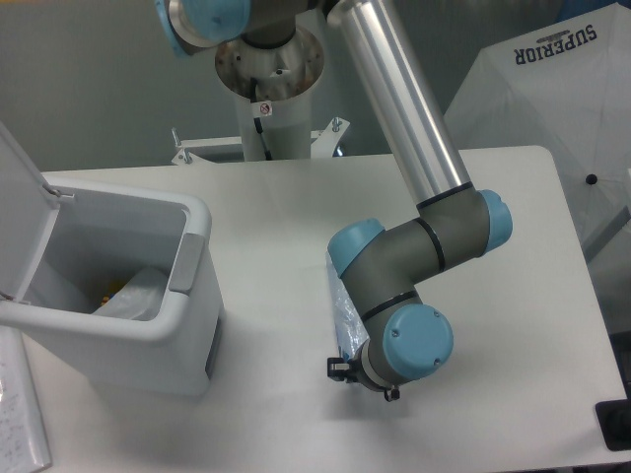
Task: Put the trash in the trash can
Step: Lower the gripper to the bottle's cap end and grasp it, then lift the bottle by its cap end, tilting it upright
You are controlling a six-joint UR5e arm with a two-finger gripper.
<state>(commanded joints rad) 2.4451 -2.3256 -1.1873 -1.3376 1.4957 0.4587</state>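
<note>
The crushed clear bluish bottle lies lengthwise on the white table, mostly covered by my arm's wrist joints. My gripper points down at the bottle's near end. Only small black parts of it show below the blue wrist cap, so its fingers are hidden. The white trash can stands at the left with its lid flipped up. Inside it lies a crumpled pale wrapper.
The robot's pedestal stands at the table's far edge. A white cover printed SUPERIOR sits beyond the right edge. A black object is at the lower right, and a white sheet at the lower left.
</note>
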